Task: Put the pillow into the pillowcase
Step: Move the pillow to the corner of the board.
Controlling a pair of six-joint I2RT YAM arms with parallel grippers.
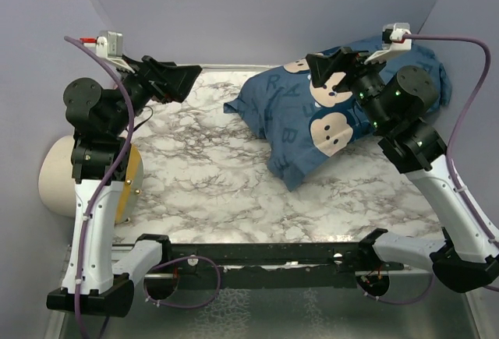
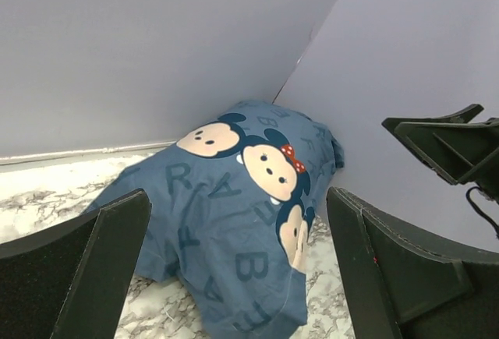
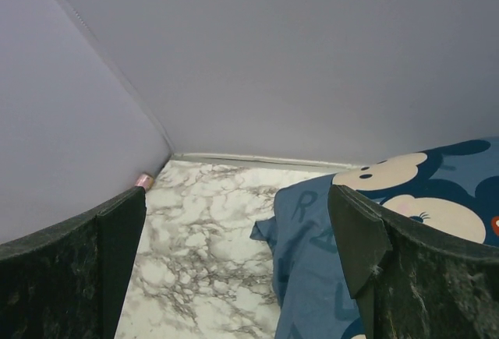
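The blue pillowcase (image 1: pixel 312 125) with mouse faces lies bulging at the back right of the marble table, against the right wall. Its flat hem end points toward the table's middle. The pillow is hidden; no white fabric shows. My right gripper (image 1: pixel 326 74) hovers open over the pillowcase's back part, nothing between its fingers. In the right wrist view that gripper (image 3: pixel 238 195) looks out level over bare marble and the pillowcase (image 3: pixel 312 261) edge. My left gripper (image 1: pixel 191 86) stands open at the back left, apart from the cloth. In the left wrist view it (image 2: pixel 238 199) faces the pillowcase (image 2: pixel 234 222).
Purple walls (image 1: pixel 234 12) close the back and both sides. A cream roll (image 1: pixel 58 175) with a wooden disc sits off the table's left edge beside the left arm. A black rail (image 1: pixel 257 253) runs along the near edge. A small pink thing (image 3: pixel 144 181) lies in the back left corner.
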